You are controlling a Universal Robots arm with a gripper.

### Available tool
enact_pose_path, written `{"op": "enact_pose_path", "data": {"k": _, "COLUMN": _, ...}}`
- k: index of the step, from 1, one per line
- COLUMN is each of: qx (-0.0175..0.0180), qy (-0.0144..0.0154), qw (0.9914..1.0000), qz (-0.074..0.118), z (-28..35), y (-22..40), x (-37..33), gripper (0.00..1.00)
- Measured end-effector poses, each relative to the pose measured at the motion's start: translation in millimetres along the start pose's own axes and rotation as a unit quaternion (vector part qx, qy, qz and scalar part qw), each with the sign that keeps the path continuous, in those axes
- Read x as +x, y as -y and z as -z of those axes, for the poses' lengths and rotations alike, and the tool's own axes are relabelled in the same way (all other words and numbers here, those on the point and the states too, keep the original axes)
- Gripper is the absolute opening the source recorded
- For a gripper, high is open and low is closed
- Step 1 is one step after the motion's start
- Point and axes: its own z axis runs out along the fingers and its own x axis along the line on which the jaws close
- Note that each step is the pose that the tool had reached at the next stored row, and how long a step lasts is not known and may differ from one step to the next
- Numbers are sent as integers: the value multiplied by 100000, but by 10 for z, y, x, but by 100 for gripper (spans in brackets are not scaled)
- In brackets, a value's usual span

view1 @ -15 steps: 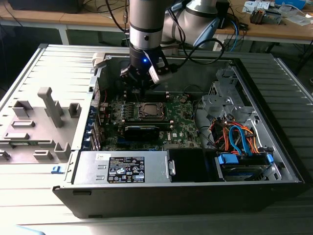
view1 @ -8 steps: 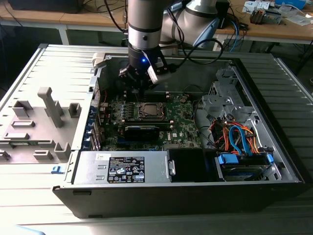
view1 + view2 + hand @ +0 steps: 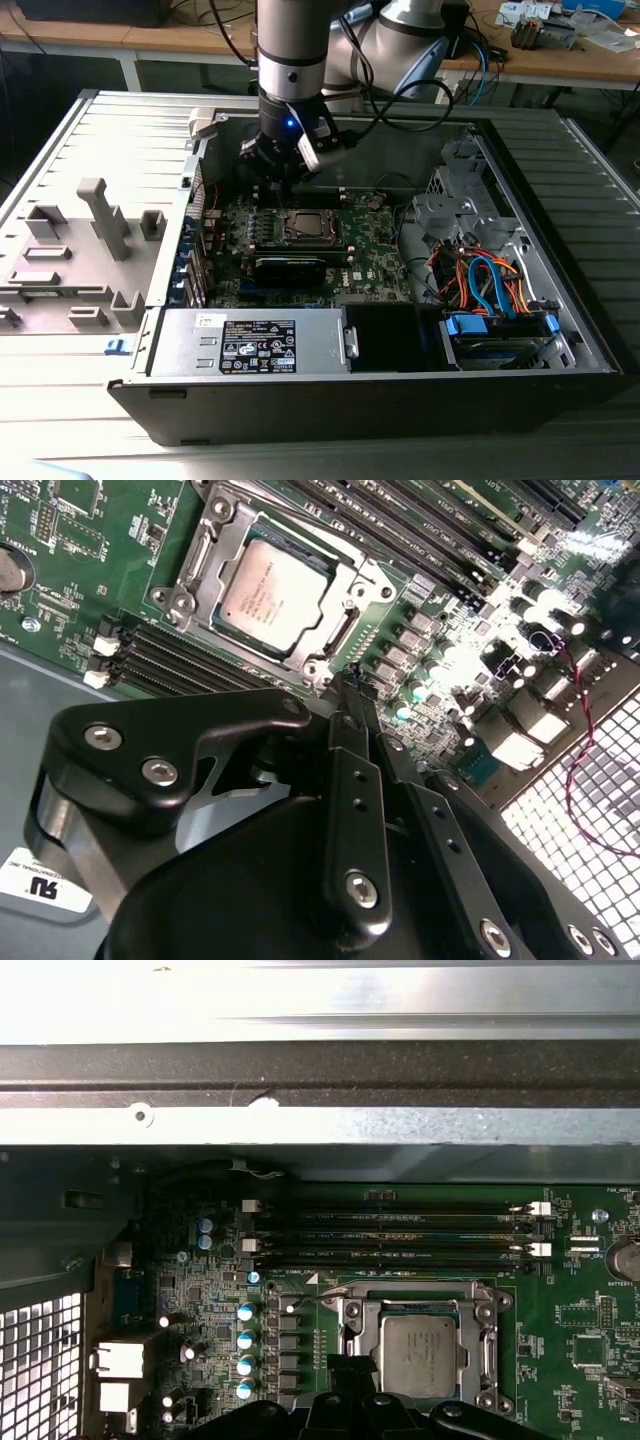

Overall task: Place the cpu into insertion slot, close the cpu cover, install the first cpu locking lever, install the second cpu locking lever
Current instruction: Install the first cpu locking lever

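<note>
The cpu (image 3: 272, 593) (image 3: 420, 1355) lies flat in the insertion slot (image 3: 185, 600) on the green board, its silvery face up. The cpu cover (image 3: 345, 585) (image 3: 415, 1305) lies down around it as a silver frame. In the exterior view the slot (image 3: 305, 228) is just below my gripper (image 3: 285, 188), which hangs inside the open computer case. In the second wrist view my gripper (image 3: 350, 685) is shut, its black fingers (image 3: 352, 780) pressed together, tips right at one corner of the slot. A thin wire lever (image 3: 322, 1296) juts from that corner. I cannot tell whether the tips touch it.
Rows of memory slots (image 3: 390, 1235) run beside the socket, towards the case wall (image 3: 320, 1070). A long black card (image 3: 290, 267), a power supply (image 3: 250, 345) and a drive bay with coloured cables (image 3: 490, 290) fill the case. A grey fixture tray (image 3: 90, 250) lies at the exterior view's left.
</note>
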Motion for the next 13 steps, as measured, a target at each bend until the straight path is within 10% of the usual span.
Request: {"op": "enact_pose_path", "data": {"k": 13, "qx": 2, "qy": 0, "qw": 100000, "qz": 0, "z": -2, "y": 0, "x": 57, "gripper": 11}}
